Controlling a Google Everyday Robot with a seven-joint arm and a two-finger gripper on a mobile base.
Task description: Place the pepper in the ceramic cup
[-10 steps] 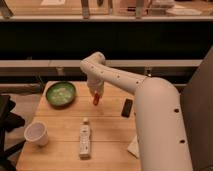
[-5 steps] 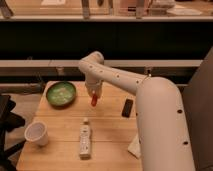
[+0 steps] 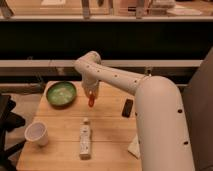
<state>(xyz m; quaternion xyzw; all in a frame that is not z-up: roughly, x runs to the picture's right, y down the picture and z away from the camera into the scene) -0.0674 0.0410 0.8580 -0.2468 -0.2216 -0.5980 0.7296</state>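
Observation:
The small red-orange pepper [image 3: 91, 101] hangs from my gripper [image 3: 91, 96], which is shut on it and holds it just above the wooden table [image 3: 110, 131], right of the green bowl. The white ceramic cup [image 3: 37, 133] stands upright and open near the table's front left corner, well to the left of and nearer than the gripper. My white arm reaches in from the right and bends down over the back of the table.
A green bowl [image 3: 61, 93] sits at the back left. A white bottle [image 3: 85, 140] lies in the middle front, between the gripper and the cup side. A black rectangular slab [image 3: 128, 107] lies to the right. A dark chair stands off the left edge.
The gripper has moved slightly to the left with the pepper in it. The cup, bowl and bottle have not moved.

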